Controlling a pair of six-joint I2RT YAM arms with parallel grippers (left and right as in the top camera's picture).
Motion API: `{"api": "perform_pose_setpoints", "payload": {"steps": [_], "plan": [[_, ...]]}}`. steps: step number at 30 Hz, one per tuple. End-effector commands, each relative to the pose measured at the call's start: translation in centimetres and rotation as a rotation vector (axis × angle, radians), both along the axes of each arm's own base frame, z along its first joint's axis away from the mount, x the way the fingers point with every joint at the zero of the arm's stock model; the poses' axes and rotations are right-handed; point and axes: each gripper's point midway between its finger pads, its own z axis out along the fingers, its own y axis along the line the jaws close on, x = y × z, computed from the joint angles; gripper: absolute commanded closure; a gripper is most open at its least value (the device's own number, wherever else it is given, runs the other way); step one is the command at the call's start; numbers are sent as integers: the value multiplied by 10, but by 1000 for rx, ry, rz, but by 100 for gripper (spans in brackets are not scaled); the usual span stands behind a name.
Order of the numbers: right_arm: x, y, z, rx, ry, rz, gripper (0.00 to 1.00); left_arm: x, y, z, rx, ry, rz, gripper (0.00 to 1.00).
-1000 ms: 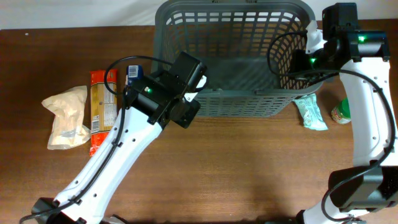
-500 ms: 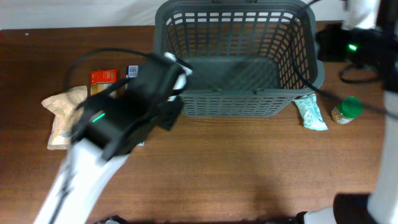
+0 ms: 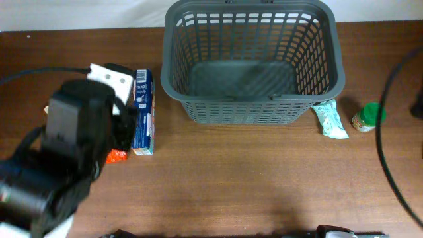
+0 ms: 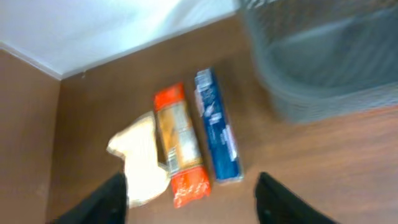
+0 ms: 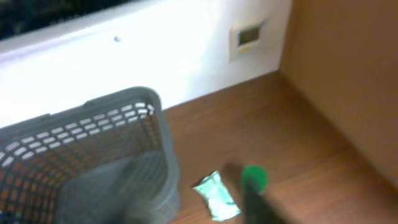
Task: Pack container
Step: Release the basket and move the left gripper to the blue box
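Gripper of left arm [image 4: 191,186] spread wide, holding nothing; orange packet [image 4: 179,140] below

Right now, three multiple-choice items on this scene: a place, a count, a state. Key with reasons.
1. Relative to the dark grey slotted plastic basket, the mint-green foil pouch lies: A) inside it; B) on the wooden table by its near right corner; C) on its rim.
2. Packages left of the basket: A) one; B) three; C) five.
3. The basket is: A) empty; B) half full; C) tipped over.
1 B: it lies outside that corner. 2 B: blue cardboard box, orange plastic packet, beige bag. 3 A: upright, floor bare.
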Motion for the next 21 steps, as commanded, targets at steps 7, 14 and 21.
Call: {"api": "perform_pose_setpoints", "payload": {"steps": [7, 14, 21], "plan": [[-54, -6, 22, -22, -111, -90, 1, 74, 25, -120, -104, 443, 126, 22], [-56, -6, 23, -22, -116, -90, 1, 117, 13, -216, -182, 707, 32, 20], [-56, -6, 23, -23, -115, -90, 1, 141, 12, -281, -177, 808, 44, 15]]}}
